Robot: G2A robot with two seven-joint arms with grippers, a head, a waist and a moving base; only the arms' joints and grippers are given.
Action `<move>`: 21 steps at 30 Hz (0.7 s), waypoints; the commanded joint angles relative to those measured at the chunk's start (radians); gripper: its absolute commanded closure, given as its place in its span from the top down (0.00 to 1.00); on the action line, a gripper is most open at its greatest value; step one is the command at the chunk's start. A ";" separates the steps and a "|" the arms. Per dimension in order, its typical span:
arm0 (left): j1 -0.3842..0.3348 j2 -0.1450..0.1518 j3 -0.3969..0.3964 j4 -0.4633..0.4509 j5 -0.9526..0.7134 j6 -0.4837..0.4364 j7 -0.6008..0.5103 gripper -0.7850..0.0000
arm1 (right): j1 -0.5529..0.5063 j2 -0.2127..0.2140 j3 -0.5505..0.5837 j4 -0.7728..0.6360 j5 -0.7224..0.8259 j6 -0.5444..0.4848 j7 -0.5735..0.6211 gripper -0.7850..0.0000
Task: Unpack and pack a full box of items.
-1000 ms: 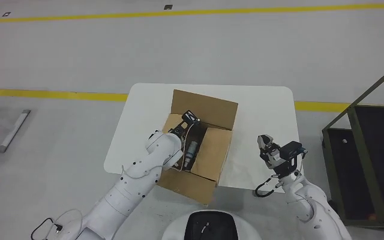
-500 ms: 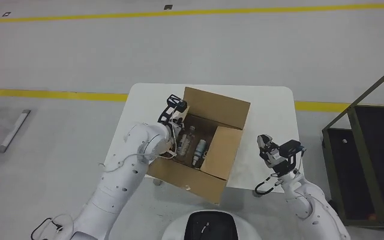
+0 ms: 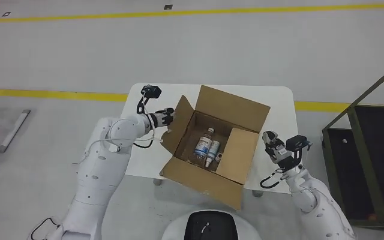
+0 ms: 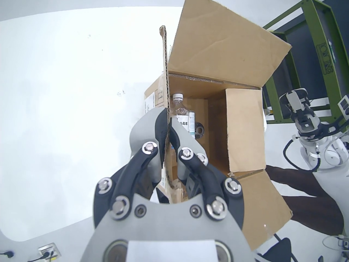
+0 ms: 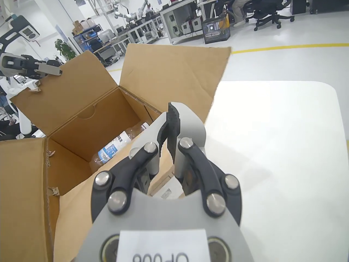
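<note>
Items as I read them from my station:

1. Cardboard box [image 3: 235, 109]: stands on the white worktop [image 3: 264, 99], turned at an angle to its edges, three top flaps open, the right flap folded inward over part of the opening. The far flap stands up tall. The near flap hangs out past the near edge of the worktop.

2. Left flap [image 4: 164, 69]: held upright on edge. I see a torn patch in the card low down, near the fingers.

3. Left gripper [image 4: 167, 118]: at the left side of the box, fingers clenched on the left flap, one finger on each face of the card.

4. Right gripper [image 5: 170, 121]: at the right side of the box, just beside the right flap and over the worktop near its edge. The fingers are pressed together with nothing between them, and I see no contact with the box.

5. Clear bottle [image 3: 203, 146]: white cap, pale label, lying on its side on the box floor.

6. Small white tube [image 4: 192, 121]: lying just beside the bottle, on its right-flap side.

7. Dark round part [image 4: 199, 130]: next to the tube; I cannot tell what it is.

8. Green metal rack [image 3: 354, 162]: on the floor to the right, apart from the worktop
</note>
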 commanded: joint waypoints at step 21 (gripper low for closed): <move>0.001 0.034 -0.060 0.106 -0.015 0.028 0.031 0.00 | 0.105 -0.024 -0.108 0.170 -0.003 0.054 0.037 0.00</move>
